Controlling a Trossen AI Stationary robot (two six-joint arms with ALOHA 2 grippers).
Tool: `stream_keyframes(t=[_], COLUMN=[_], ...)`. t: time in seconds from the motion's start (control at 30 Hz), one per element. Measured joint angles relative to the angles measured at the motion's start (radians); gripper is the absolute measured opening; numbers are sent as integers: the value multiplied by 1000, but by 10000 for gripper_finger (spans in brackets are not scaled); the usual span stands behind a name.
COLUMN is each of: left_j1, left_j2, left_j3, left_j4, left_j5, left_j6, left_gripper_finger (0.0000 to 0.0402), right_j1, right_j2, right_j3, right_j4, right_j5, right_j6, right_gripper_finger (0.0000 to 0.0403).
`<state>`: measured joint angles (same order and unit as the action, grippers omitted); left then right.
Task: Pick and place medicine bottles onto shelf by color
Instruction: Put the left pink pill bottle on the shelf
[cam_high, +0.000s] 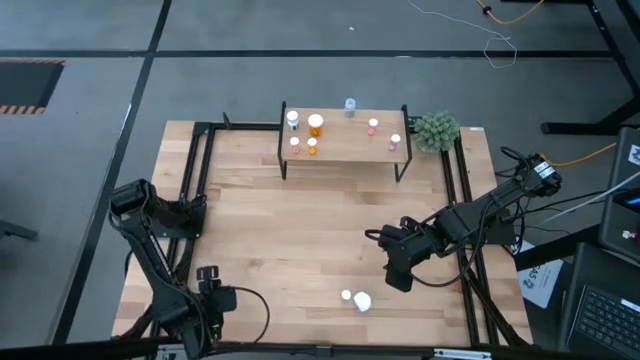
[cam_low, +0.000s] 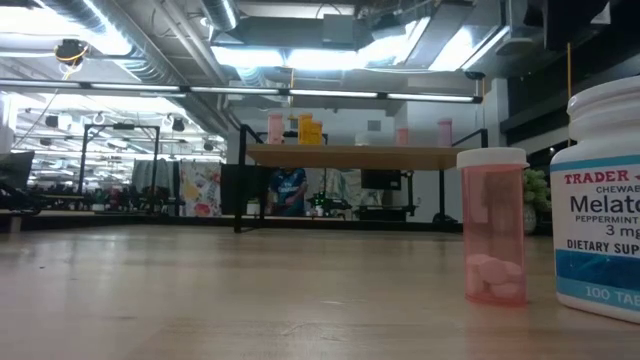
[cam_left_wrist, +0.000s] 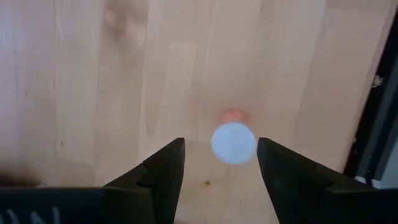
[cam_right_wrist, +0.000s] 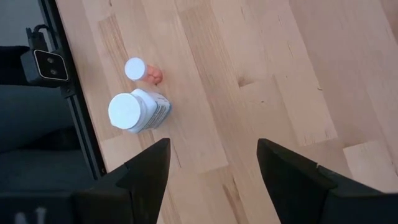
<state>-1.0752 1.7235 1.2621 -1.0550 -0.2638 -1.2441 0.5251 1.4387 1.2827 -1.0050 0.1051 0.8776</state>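
From above, my right gripper (cam_high: 398, 275) hangs over the front right of the surface (cam_high: 260, 240). Just beside it, nearer the front edge, stand a small pink bottle (cam_high: 347, 296) and a white melatonin bottle (cam_high: 363, 302), caps up. The shelf (cam_high: 345, 150) sits along the far edge with seven bottles upright on it, and open wood lies between. My left gripper (cam_high: 212, 290) is moving at the front left.

At surface level, the pink bottle (cam_low: 492, 225) and the melatonin bottle (cam_low: 600, 200) stand on end, close together but apart. The shelf (cam_low: 350, 156) is well behind them.

Past my left gripper (cam_left_wrist: 221, 146), with its fingers spread, a white cap (cam_left_wrist: 234, 143) faces me with pink beneath. I cannot tell which bottle it is.

My right gripper (cam_right_wrist: 213, 146) has its fingers spread and holds nothing. The pink bottle (cam_right_wrist: 138, 70) and melatonin bottle (cam_right_wrist: 134, 112) stand near the black rail (cam_right_wrist: 74, 106) at the surface's edge.
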Motion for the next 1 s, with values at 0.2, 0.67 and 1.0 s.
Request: stream_keyframes(t=[0.2, 0.67, 1.0], left_j1=[0, 5, 8], left_j2=[32, 72, 72], left_j3=[0, 0, 0], left_j4=[32, 38, 40], left_j5=[5, 16, 13], left_j6=[-2, -2, -2], left_gripper_finger=[197, 197, 197], right_j1=[0, 0, 0], right_j2=[0, 0, 0], right_j3=[0, 0, 0], right_j4=[0, -1, -1], right_j5=[0, 0, 0], right_j6=[0, -2, -21], right_gripper_finger=[243, 243, 243])
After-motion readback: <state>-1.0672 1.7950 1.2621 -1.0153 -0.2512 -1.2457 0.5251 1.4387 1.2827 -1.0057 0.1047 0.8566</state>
